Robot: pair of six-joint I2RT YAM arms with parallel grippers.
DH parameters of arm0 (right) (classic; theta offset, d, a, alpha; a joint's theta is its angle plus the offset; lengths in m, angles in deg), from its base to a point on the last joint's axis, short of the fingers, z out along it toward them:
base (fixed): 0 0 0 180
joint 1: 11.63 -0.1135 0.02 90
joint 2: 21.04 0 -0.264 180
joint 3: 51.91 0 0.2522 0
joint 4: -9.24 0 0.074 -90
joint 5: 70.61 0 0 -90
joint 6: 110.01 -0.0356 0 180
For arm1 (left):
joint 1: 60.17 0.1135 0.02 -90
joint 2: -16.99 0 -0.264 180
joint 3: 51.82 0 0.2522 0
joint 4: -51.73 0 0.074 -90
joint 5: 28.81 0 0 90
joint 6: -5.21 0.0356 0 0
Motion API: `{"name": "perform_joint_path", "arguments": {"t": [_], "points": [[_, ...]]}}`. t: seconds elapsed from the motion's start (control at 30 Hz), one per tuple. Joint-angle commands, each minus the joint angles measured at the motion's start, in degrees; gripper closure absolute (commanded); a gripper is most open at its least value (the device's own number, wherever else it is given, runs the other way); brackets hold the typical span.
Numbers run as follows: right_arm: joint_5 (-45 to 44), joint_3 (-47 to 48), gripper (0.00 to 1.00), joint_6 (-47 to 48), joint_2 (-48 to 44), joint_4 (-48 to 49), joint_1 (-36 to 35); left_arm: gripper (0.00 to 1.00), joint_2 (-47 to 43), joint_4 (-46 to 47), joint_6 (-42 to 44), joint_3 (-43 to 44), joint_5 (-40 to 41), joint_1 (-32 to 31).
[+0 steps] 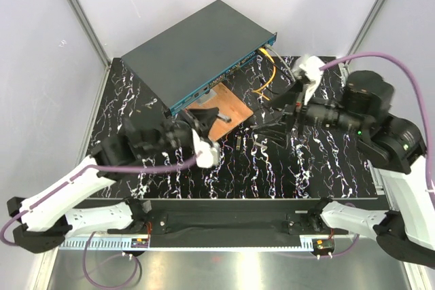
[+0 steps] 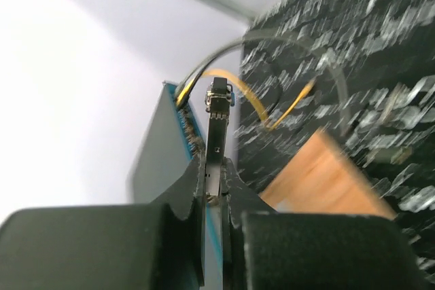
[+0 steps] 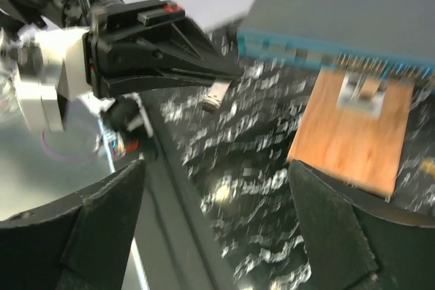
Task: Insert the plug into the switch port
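The switch (image 1: 200,49) is a flat dark grey-teal box at the back, with its blue port face (image 1: 224,76) turned toward the arms. My left gripper (image 1: 202,123) hovers in front of that face, over the brown board. In the left wrist view my left gripper (image 2: 217,168) is shut on the plug (image 2: 217,123), a thin metal piece whose tip sticks out past the jaws beside the switch (image 2: 160,161). The right wrist view shows the plug tip (image 3: 216,96) poking out of the left gripper. My right gripper (image 3: 216,168) is open and holds nothing. It sits right of the board (image 1: 270,130).
A brown square board (image 1: 221,115) lies on the black marbled mat (image 1: 272,168) just in front of the switch. Yellow and dark cables (image 1: 268,76) loop out of the switch's right end. White walls and aluminium posts close in the back and sides.
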Motion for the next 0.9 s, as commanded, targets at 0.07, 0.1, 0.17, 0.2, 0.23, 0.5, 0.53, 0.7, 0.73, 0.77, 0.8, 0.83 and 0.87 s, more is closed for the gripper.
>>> {"name": "perform_joint_path", "arguments": {"t": [0.07, 0.1, 0.17, 0.2, 0.23, 0.5, 0.53, 0.7, 0.73, 0.77, 0.8, 0.83, 0.87], "points": [[0.60, 0.15, 0.22, 5.34, 3.58, -9.92, 0.46, 1.00, 0.92, 9.88, 23.88, -3.83, 19.79, -7.02], [-2.02, 0.33, 0.26, 5.88, 4.11, -10.53, 0.37, 1.00, 1.27, 10.75, 25.02, -4.00, 21.20, -7.82], [-3.71, 2.34, 0.30, 7.89, 5.96, -12.47, 0.37, 1.00, 1.53, 13.64, 28.97, -6.63, 24.79, -9.48], [-4.41, 3.13, 0.32, 8.25, 6.48, -12.82, 0.46, 1.00, 1.53, 17.31, 30.29, -7.68, 25.86, -9.93], [-4.33, 4.36, 0.32, 8.61, 7.45, -13.35, 0.46, 1.00, 1.53, 19.00, 32.39, -9.35, 26.83, -10.80], [-1.36, 7.09, 0.34, 10.54, 11.58, -12.03, 0.46, 1.00, 2.85, 26.23, 35.93, -10.86, 31.05, -12.39], [0.13, 7.71, 0.34, 10.89, 12.46, -12.38, 0.29, 1.00, 3.29, 26.23, 35.58, -10.51, 31.66, -12.57], [-3.09, 7.44, 0.33, 11.86, 13.95, -11.07, -1.56, 1.00, 3.91, 27.01, 35.66, -10.68, 32.11, -13.01], [-3.71, 7.97, 0.34, 11.86, 14.31, -10.72, -2.52, 1.00, 4.17, 27.45, 35.67, -10.77, 32.46, -13.18], [-5.37, 8.50, 0.35, 12.21, 14.83, -10.54, -3.05, 1.00, 4.26, 27.46, 35.58, -10.77, 32.55, -13.27], [-6.08, 9.29, 0.36, 12.30, 15.36, -10.19, -3.40, 1.00, 4.43, 27.63, 35.49, -10.77, 32.72, -13.36], [-6.70, 9.64, 0.39, 12.74, 15.80, -10.10, -3.93, 1.00, 4.52, 27.72, 35.40, -10.77, 32.81, -13.54], [-8.10, 9.91, 0.40, 12.74, 15.98, -10.01, -4.54, 1.00, 4.52, 27.81, 35.40, -10.86, 32.81, -13.54]]}}
